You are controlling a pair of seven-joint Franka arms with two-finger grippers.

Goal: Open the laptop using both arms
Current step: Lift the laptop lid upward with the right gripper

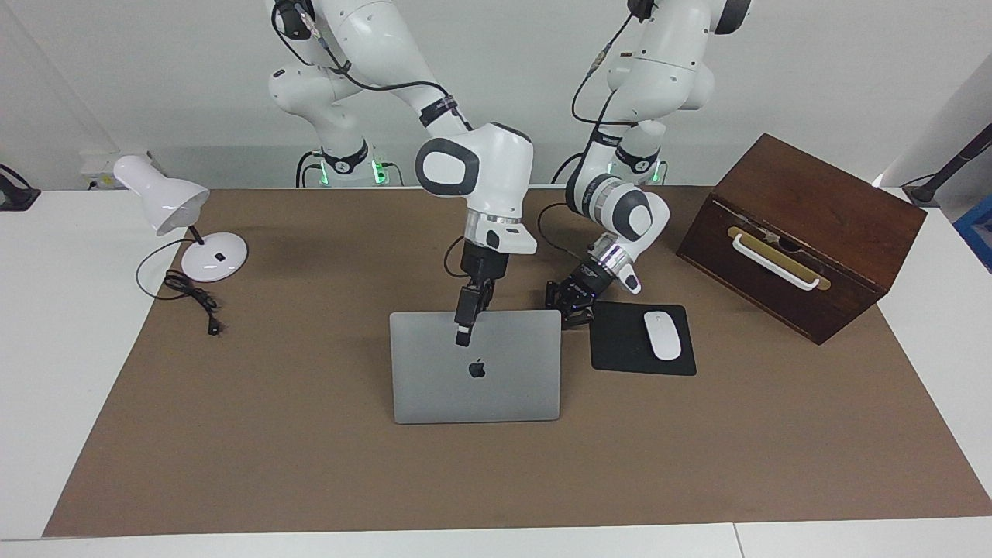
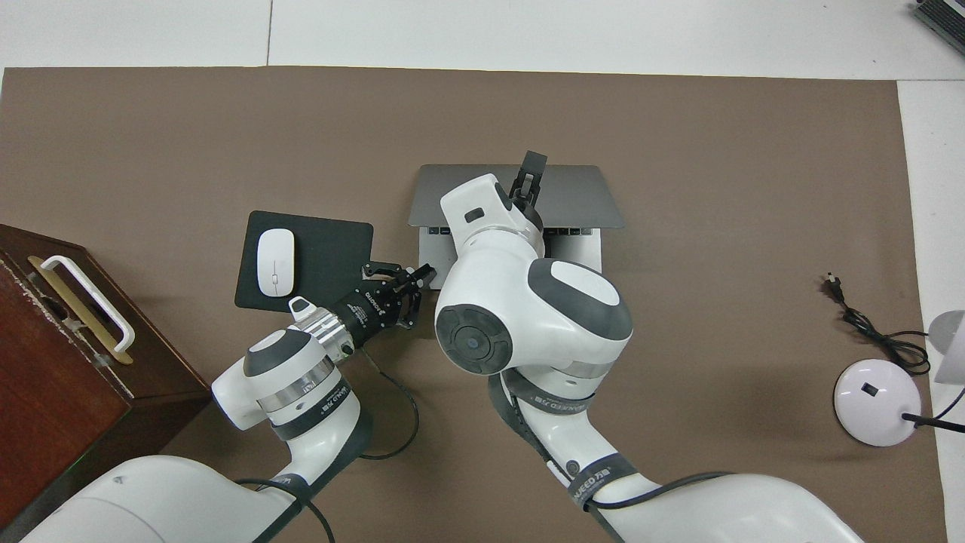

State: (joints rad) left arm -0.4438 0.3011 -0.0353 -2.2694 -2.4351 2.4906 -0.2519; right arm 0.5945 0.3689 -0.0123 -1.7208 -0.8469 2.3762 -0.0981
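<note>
You had the laptop (image 1: 474, 380) sitting on the brown mat (image 1: 310, 465) about midway along the table, its lid part-way raised so the apple logo faced away from the robots and, from overhead, a strip of black keys showed under the lid's edge. Your right gripper (image 1: 463, 333) hung over the lid's raised edge, and its fingers looked spread wide; whether a fingertip touched the lid, you couldn't tell from either view. Your left gripper (image 1: 564, 314) was down low at the laptop's corner nearest the robots, on the side toward the left arm's end of the table, fingertips pinched together with nothing visibly between them, touching or just beside the base there. Just beside that gripper lay the black mouse pad (image 1: 620, 349) with the white mouse (image 1: 662, 335) on it. Toward the left arm's end stood the dark wooden box (image 1: 806, 209) with its white handle, well apart from the laptop. At the right arm's end you had the white desk lamp (image 1: 167, 201), its black cord (image 1: 190, 298) trailing across the mat.
</note>
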